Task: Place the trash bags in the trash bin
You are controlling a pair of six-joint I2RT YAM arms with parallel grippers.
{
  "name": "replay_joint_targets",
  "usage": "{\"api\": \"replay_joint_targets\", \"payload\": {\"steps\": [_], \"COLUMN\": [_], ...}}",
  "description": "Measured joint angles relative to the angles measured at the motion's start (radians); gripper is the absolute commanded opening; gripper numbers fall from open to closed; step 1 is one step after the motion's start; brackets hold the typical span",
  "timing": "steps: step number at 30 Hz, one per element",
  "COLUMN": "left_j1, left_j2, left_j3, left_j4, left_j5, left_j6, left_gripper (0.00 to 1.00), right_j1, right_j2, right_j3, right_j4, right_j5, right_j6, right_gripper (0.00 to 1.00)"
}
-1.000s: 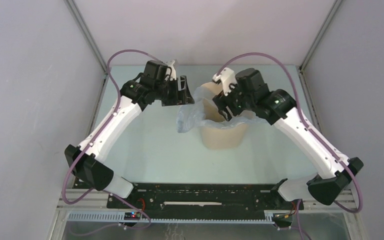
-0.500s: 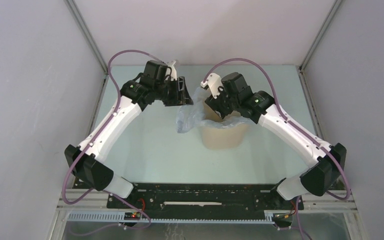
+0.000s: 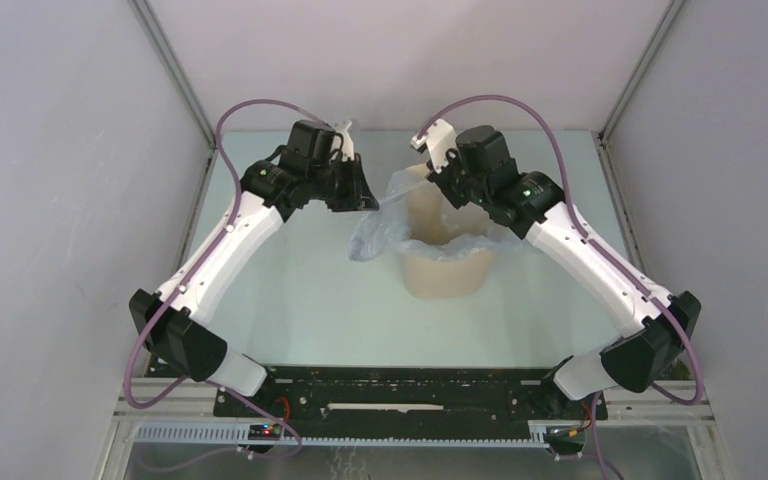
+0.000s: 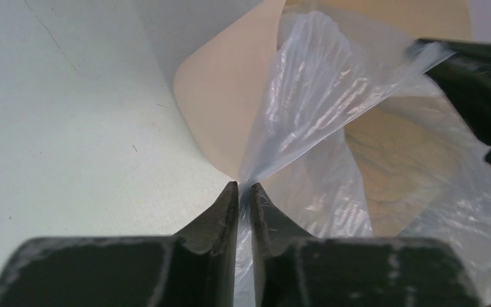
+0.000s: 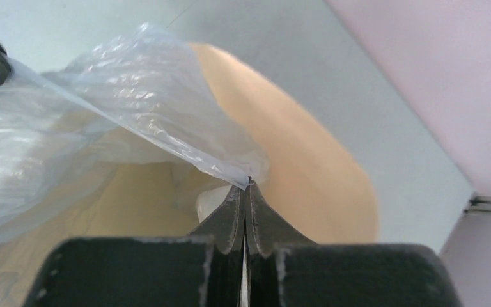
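The beige trash bin (image 3: 445, 268) stands upright mid-table, with the pale-blue trash bag (image 3: 378, 232) draped over its mouth and spilling down its left side. At the bin's far-left rim my left gripper (image 3: 370, 200) is shut on a bunched fold of the film. The left wrist view shows the bag (image 4: 323, 83) running between the jaws of that gripper (image 4: 244, 187), with the bin (image 4: 220, 105) behind. My right gripper (image 3: 438, 182) sits over the far rim. In the right wrist view its tips (image 5: 248, 185) pinch the bag's edge (image 5: 140, 89) above the bin (image 5: 310, 173).
Grey enclosure walls (image 3: 50, 200) stand on both sides and behind. The table surface (image 3: 300, 300) stretches in front of the bin. The black rail (image 3: 410, 395) with both arm bases runs along the near edge.
Both grippers went from open to shut on the bag film. The right gripper moved from the bin's mouth toward the far rim. The left arm stayed put.
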Motion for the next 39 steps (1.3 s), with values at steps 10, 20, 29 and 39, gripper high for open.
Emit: {"api": "replay_joint_targets", "payload": {"steps": [10,20,29,39], "left_j1": [-0.002,-0.001,-0.001,-0.001], "left_j2": [0.024,0.025,0.024,0.024], "left_j3": [0.090,0.131,0.131,0.131], "left_j4": [0.009,0.037,0.054,0.054], "left_j5": [-0.071,-0.106,-0.106,-0.106], "left_j6": [0.000,-0.003,-0.021,-0.027], "left_gripper": [0.00,0.00,0.00,0.00], "right_j1": [-0.023,-0.108,-0.295,-0.386], "right_j2": [0.050,0.016,-0.189,-0.228], "right_j3": [0.085,0.163,0.096,-0.087], "right_j4": [0.014,-0.156,-0.218,-0.202], "right_j5": [0.078,0.089,0.010,-0.187], "right_j6": [-0.032,0.181,0.266,0.267], "right_gripper": [0.54,1.00,0.91,0.73]}}
